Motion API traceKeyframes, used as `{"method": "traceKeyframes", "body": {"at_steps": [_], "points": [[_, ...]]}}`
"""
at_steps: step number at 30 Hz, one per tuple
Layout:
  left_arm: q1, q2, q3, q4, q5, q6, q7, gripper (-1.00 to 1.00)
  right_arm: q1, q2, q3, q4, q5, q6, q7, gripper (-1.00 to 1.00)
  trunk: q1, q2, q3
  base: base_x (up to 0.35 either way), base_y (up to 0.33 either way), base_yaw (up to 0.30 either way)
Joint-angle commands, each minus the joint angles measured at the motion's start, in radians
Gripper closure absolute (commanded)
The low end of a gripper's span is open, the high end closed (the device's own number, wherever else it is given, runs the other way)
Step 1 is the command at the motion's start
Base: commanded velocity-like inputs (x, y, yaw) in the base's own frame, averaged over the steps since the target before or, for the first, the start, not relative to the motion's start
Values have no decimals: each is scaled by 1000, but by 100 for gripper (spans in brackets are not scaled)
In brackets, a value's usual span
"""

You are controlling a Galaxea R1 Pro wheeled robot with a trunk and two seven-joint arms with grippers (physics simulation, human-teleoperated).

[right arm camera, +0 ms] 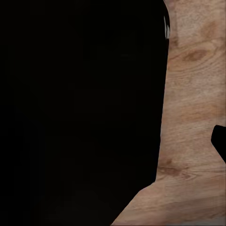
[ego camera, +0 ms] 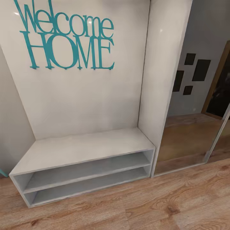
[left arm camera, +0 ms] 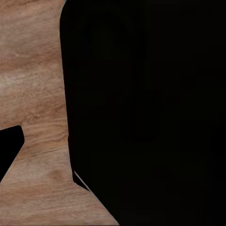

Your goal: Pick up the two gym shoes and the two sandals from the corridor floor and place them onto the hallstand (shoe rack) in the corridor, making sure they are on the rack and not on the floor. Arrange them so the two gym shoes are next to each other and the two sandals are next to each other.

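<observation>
bench ahead: we face a low pale-grey bench [ego camera: 86,147] with two open shelf levels; its back panel [ego camera: 80,95] carries the lettering, so we judge it the hallstand we want
writing: teal letters [ego camera: 65,36] read "Welcome HOME", two lines, upper part of the panel; we find no other brand or label to read
shelves: top surface and both levels bare; long axis runs left-right across the head view, tilted up toward the right
right of bench: tall grey side panel [ego camera: 161,80]; then a mirrored door [ego camera: 188,127] reflecting plank floor and dark frames
task things: we have the target rack but no gym shoes or sandals in front of us; which way they lie, and which arm is nearer, we cannot tell
floor: corridor floor [ego camera: 166,204] is wood plank with grain and knots, running along the front of the bench
left wrist: dark robot body [left arm camera: 150,113] blocks most of it; floor planks beside it; left gripper state: cannot tell
right wrist: same, dark mass [right arm camera: 80,113] with planks beside; right gripper state: cannot tell
judgement: robot is in transit; we reckon the next move is a base turn or drive to find the shoes; nothing to grasp here
</observation>
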Motion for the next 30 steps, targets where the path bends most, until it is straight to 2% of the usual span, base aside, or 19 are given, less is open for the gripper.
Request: {"method": "traceKeyframes", "body": {"at_steps": [1, 5, 8, 11, 13, 19, 26, 30], "points": [[-6, 6, 2, -6, 6, -6, -4, -100, -6, -6, 2, -6, 0, -6, -4, -100, 0, 0, 0, 0, 0, 2], [-29, 25, 1, -28, 28, -28, 1, -100, -29, -28, 2, -29, 1, -28, -3, -100, 0, 0, 0, 0, 0, 0], [-32, 8, 0, -39, 11, -45, 4, -100, -28, -11, 3, -46, 2, -41, -3, -100, 0, 0, 0, 0, 0, 0], [-15, 3, -1, -21, 3, -28, 5, -100, -28, 6, 2, -63, 2, -24, -3, -100, 0, 0, 0, 0, 0, 0], [-4, 5, -1, -15, 0, -17, 6, -100, -29, 16, 2, -51, 2, -12, -3, -100, 0, 0, 0, 0, 0, 0], [11, 19, -1, -24, -2, 17, 6, -100, -29, 17, 3, -34, 2, 10, -4, -100, 0, 0, 0, 0, 0, 0], [-10, 44, -2, -53, -1, 11, 4, -100, -29, -13, 2, -53, 1, -1, -6, -100, 0, 0, 0, 0, 0, 0], [-19, 47, -1, -75, 1, -12, 3, -100, -29, -36, 0, -76, 2, -24, -6, -100, 0, 0, 0, 0, 0, 0]]}}
